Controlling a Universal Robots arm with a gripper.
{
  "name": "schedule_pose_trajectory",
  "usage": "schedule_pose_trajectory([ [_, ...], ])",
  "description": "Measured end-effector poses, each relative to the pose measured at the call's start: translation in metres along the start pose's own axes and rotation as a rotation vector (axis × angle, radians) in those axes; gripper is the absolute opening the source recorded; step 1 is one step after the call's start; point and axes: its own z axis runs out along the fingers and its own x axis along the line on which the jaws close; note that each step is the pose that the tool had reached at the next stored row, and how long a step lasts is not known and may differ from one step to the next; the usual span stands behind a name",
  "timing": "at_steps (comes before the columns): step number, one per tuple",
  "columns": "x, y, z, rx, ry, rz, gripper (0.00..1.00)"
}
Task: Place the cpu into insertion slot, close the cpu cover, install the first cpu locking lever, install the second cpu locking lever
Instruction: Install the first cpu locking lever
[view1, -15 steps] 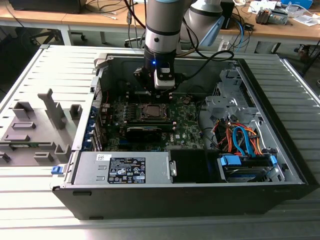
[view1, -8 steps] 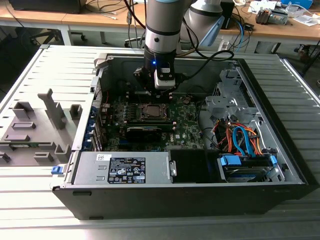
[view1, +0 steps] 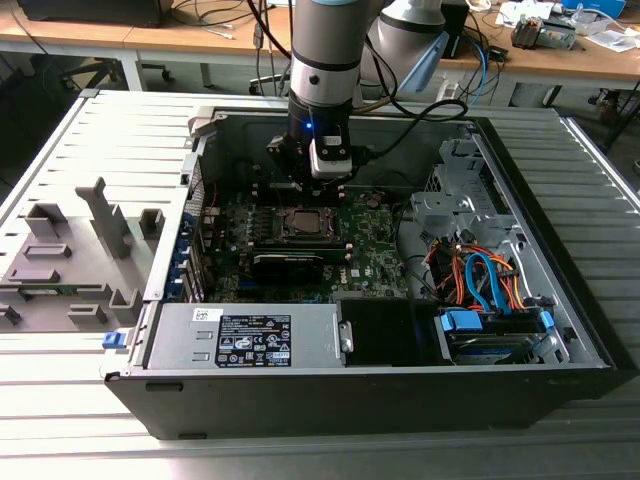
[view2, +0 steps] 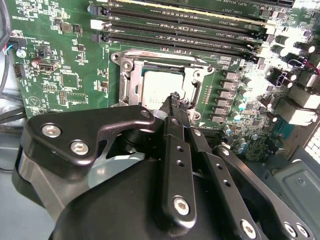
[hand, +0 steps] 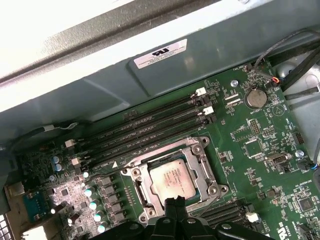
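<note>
The chip (hand: 171, 178) is sitting in its socket on the green board (hand: 260, 150), the cover (hand: 205, 167) lying flat around it; the gripper (view2: 175, 100), fingers pinched together, is hanging at the socket's edge; in the exterior view the arm (view1: 322, 60) is standing at the chip's twelve o'clock.

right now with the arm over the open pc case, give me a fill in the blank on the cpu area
1. The small square silver-grey cpu sits in the ___ on the green motherboard.
2. The thin silvery metal cpu cover lies ___ around it, the chip showing through its window.
3. The end effector pointing at the cover's rim is coloured ___.
4. In the exterior view, the orange and blue cables lie on that view's ___ of the cpu.
Missing words: socket; closed; black; right.
</note>
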Motion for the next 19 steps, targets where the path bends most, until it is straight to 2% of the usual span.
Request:
schedule_pose_trajectory([
  [19, 0.0000, 0.0000, 0.0000, 0.0013, -0.0001, -0.026, 0.11],
])
